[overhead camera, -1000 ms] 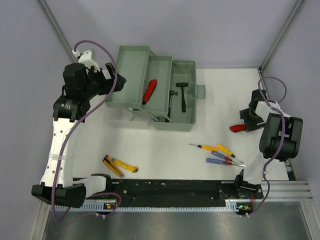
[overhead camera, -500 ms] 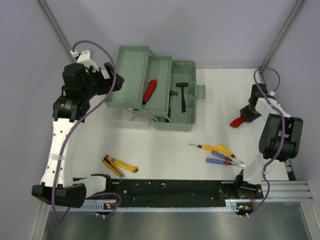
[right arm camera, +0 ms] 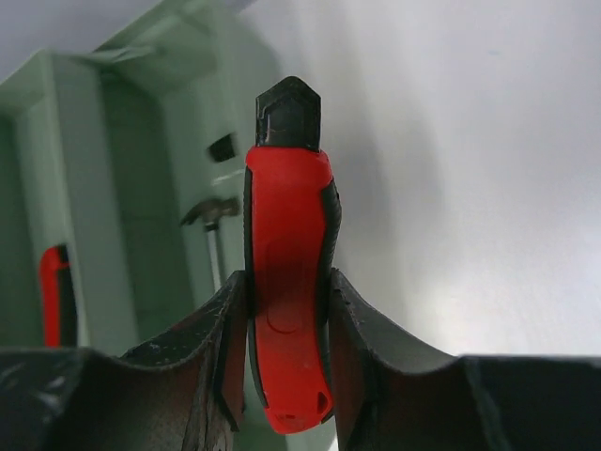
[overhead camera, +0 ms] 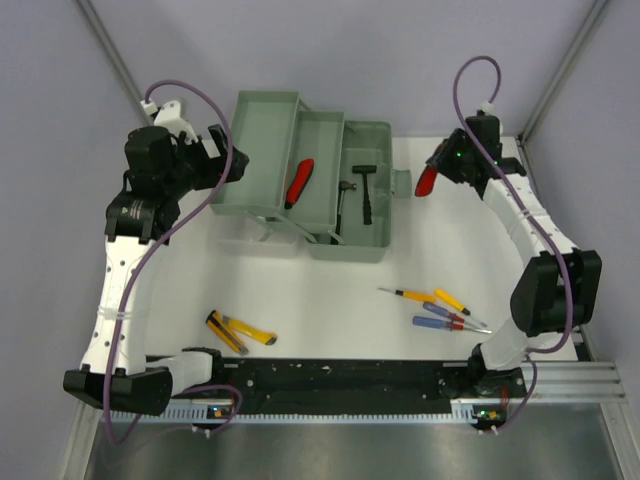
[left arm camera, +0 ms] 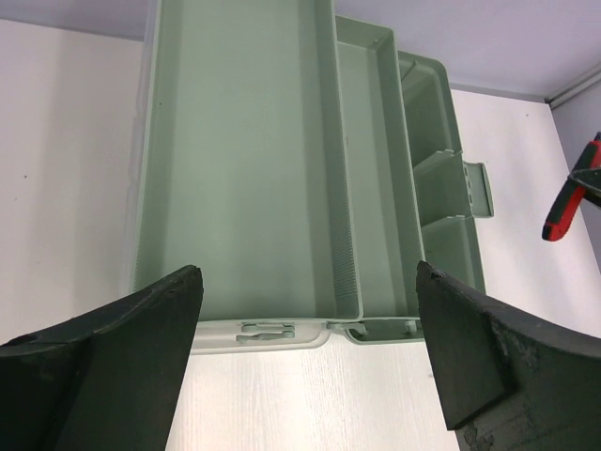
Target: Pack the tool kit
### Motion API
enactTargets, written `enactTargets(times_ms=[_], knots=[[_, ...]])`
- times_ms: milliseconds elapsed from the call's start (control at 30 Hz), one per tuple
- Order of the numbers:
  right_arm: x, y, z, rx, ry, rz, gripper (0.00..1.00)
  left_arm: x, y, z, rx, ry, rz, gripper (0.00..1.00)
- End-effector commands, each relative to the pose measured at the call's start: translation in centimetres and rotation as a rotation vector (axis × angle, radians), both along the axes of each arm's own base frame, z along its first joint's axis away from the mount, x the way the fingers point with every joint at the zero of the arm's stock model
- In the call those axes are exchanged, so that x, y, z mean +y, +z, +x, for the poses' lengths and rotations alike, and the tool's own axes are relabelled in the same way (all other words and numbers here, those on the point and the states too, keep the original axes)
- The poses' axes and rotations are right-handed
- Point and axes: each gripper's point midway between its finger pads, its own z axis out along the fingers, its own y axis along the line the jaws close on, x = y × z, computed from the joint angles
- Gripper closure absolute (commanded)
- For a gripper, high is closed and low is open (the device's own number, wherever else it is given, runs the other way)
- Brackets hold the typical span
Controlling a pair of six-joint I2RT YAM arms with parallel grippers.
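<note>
Quick count from my end: one green toolbox (overhead camera: 365,240), two small hammers (overhead camera: 366,190), two red-handled box cutters (overhead camera: 299,182), one yellow pliers (overhead camera: 240,331), and what looks like four screwdrivers (overhead camera: 437,309), though they're bunched up so I'm not totally sure.

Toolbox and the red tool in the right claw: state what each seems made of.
Toolbox: apparently moulded plastic, matte sage-green, with uniform colour and thin walls. Red tool: handle looks like smooth red plastic with black, perhaps rubbery, edges and tip.
</note>
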Motion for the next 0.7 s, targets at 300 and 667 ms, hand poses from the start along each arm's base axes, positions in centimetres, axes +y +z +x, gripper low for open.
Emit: enactTargets(times_ms=[300, 667], knots=[[22.9, 11.0, -0.8, -0.336, 0.491, -0.018, 0.89, -0.3, 3.0, -0.7, -0.085, -0.021, -0.021, 0.02], [29.0, 5.0, -1.9, -0.182, 0.454, -0.064, 0.88, -0.2, 3.1, -1.2, -0.087, -0.023, -0.018, 0.02]])
